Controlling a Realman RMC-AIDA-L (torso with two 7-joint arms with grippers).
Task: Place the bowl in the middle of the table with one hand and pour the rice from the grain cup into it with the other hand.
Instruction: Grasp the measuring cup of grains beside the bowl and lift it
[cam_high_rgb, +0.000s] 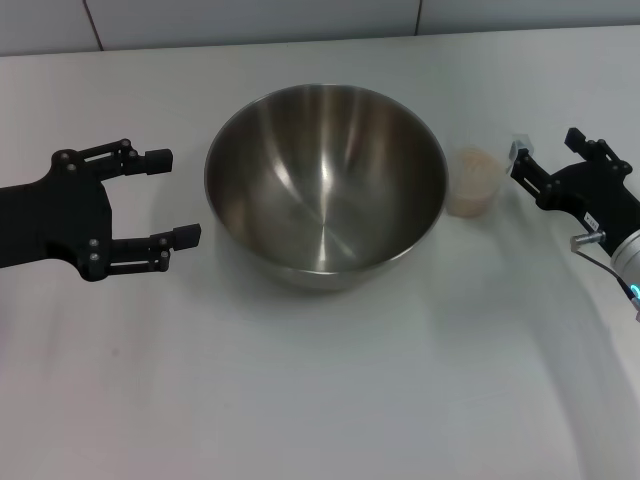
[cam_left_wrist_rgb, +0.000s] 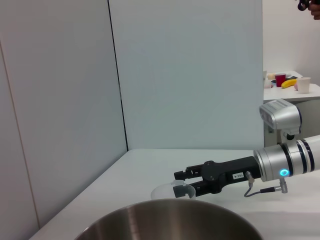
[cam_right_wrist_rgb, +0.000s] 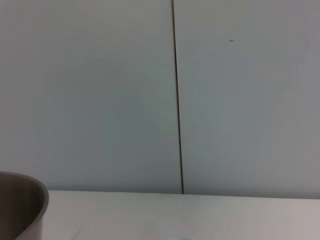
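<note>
Head view: bowl (cam_high_rgb: 326, 185) upright on the table (cam_high_rgb: 320, 400), roughly central, empty inside. Left gripper (cam_high_rgb: 165, 197) just beside the bowl's left wall, fingers spread wide, holding nothing, not touching the steel. Cup (cam_high_rgb: 472, 183) of rice (cam_high_rgb: 474, 164) upright just right of the bowl, very near its rim, perhaps touching (cannot tell). Right gripper (cam_high_rgb: 530, 170) just beyond the cup on the far side from the bowl, pointing at it, jaws parted and empty, tips close to the cup wall without closing on it.

Left wrist view: same right gripper (cam_left_wrist_rgb: 182, 182) low over the table behind the bowl's rim (cam_left_wrist_rgb: 170, 207), tips at the clear cup (cam_left_wrist_rgb: 167, 190), jaws apart.

Right wrist view: only a sliver of the bowl (cam_right_wrist_rgb: 22, 205) and bare tabletop; no cup, no fingers.

Risks, as judgement only:
- Thin, light cup standing hard against the bowl: easily nudged or tipped by an incoming fingertip, with grains spilling on the table.
- Too hard a squeeze: soft clear plastic buckling, rice jumping out over the lip.
- Too light a squeeze: cup slipping or rotating in the jaws during the tilt.
- Little room between cup and bowl: one finger likely to knock the steel wall and shift the bowl off centre (left gripper not steadying it).
- Pour begun too low or too early: grains striking the rim and scattering outside.
</note>
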